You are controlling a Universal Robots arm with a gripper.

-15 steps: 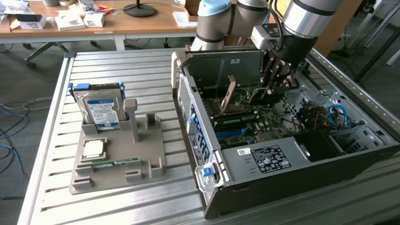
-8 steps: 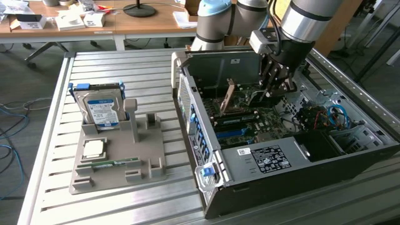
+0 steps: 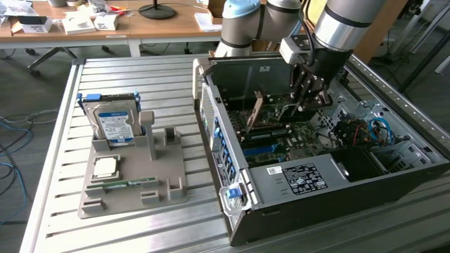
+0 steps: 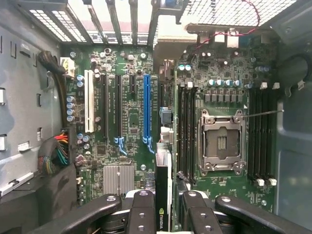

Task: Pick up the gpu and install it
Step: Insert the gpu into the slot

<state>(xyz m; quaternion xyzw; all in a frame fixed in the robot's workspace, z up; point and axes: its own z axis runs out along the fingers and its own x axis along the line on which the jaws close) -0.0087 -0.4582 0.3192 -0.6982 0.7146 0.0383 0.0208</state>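
Gpu (image 4: 162, 187): clamped edge-on by gripper (image 4: 167, 212); long axis parallel to blue slot (image 4: 146, 107), pointing toward case (image 4: 29, 97) rear grille.

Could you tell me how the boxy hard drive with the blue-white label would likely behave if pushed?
The boxy blue-white-labelled hard drive stands upright in the grey plastic holder, so a push near its top would probably tip it. Its solid metal casing suggests stiff and fairly heavy for its size.

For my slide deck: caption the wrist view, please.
Tool grips the gpu edge-on over the motherboard, near the blue slot.
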